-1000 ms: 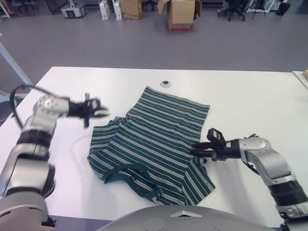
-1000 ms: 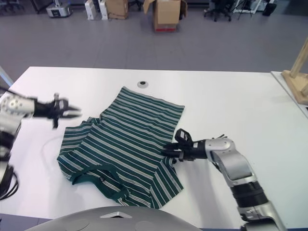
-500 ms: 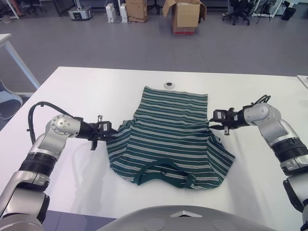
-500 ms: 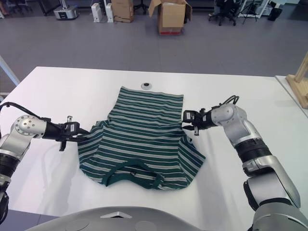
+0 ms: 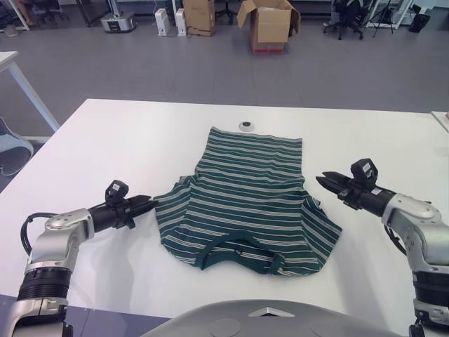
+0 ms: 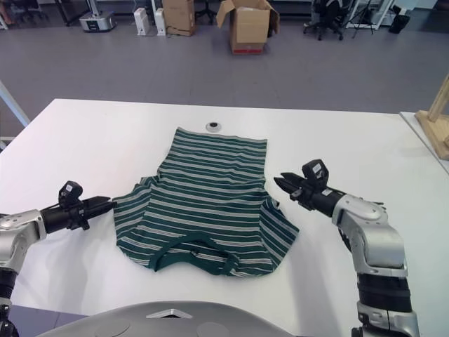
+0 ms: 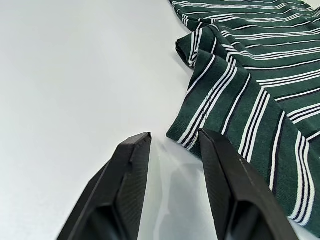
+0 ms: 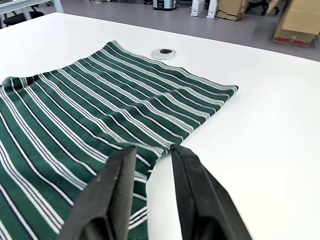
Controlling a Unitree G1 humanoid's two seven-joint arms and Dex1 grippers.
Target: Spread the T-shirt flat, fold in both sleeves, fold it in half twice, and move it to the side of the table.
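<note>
The green T-shirt (image 5: 245, 203) with white stripes lies mid-table, collar toward me and hem on the far side. Both sleeves are spread out to the sides. My left gripper (image 5: 149, 202) hovers low at the left sleeve's edge. It is open, and the sleeve hem (image 7: 200, 125) lies just past its fingertips (image 7: 172, 136) with nothing between them. My right gripper (image 5: 321, 179) is beside the right sleeve, open and holding nothing. The striped cloth (image 8: 75, 115) spreads out beyond its fingertips (image 8: 152, 148).
A round grommet (image 5: 245, 126) sits in the white table (image 5: 105, 140) just past the hem. Bare tabletop stretches to both sides of the shirt. A wooden frame (image 6: 436, 105) stands off the right end. Cardboard boxes (image 5: 270, 21) are on the floor behind.
The shirt, skewed and crumpled a second ago, now lies straight. Both arms have moved, the left lower and the right higher, with their grippers beside the sleeves and off the cloth.
</note>
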